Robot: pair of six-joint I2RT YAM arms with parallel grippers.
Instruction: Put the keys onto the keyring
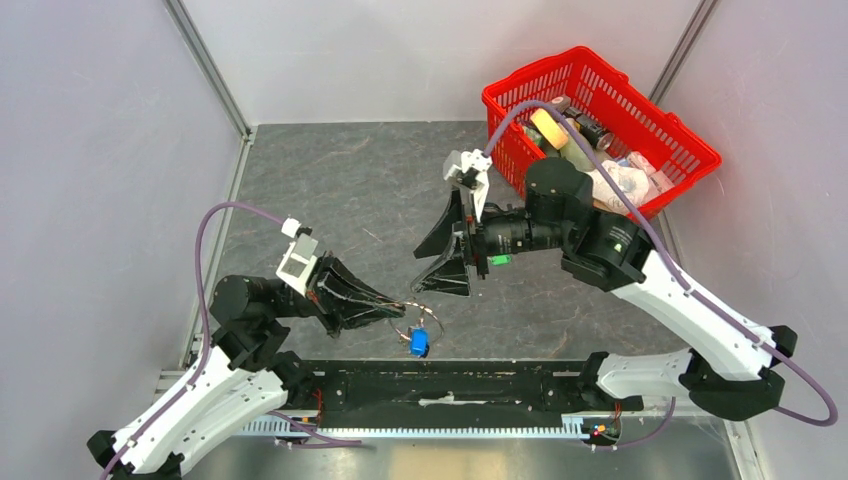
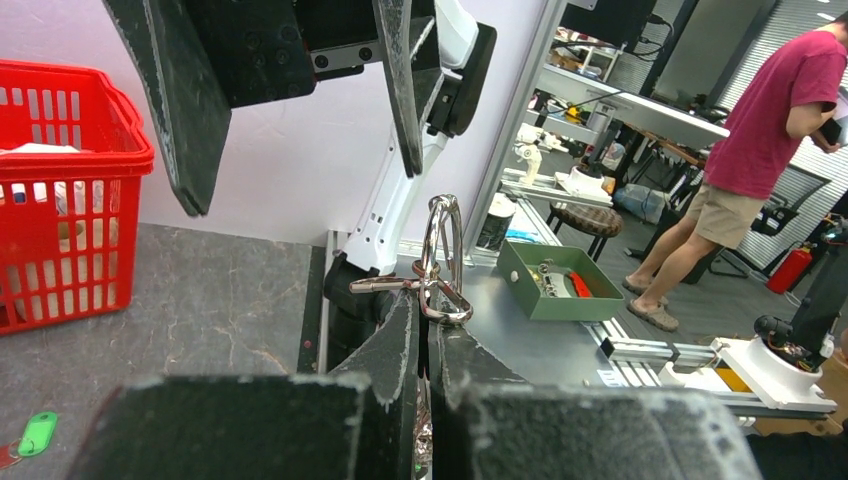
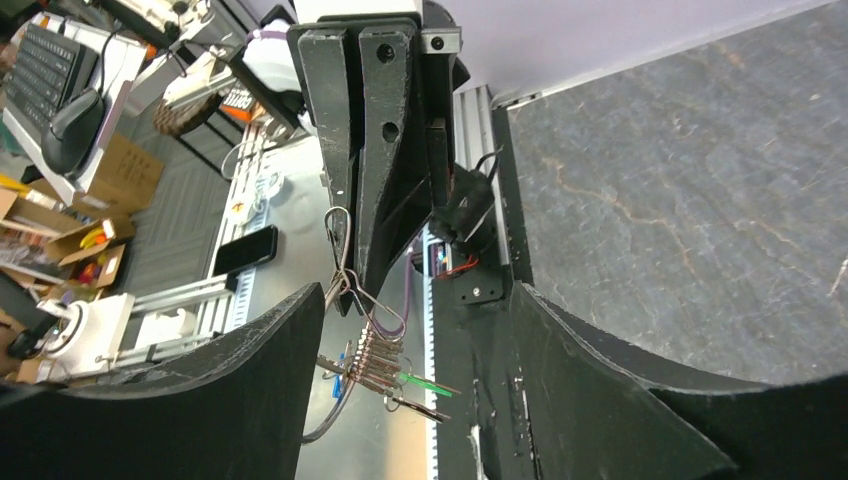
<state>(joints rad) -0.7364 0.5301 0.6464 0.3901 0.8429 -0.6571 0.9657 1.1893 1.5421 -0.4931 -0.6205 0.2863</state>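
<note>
Groceries fill the red basket [image 1: 690, 150] at the table's [image 1: 330, 180] far right corner, just behind the right arm's wrist. A green-headed key [image 1: 500, 260] lies on the table under that wrist, apart from both grippers. Nothing stands between the two grippers, which face each other over the near middle of the table.

From above, the left gripper [image 1: 395, 312] is clamped on the keyring [image 1: 412, 318], and a blue key [image 1: 419, 343] hangs from the ring just beyond the fingertips. The left wrist view hides the blue key but shows the ring standing upright, pinched at its lower edge between the closed fingers [image 2: 390, 350]. It also shows a person [image 2: 760, 150] standing beyond the table's edge.

The right gripper [image 1: 428, 262] is spread wide and holds nothing. Its camera looks between its own fingers [image 3: 250, 400] at the ring, which sits near the gap but does not touch them.
</note>
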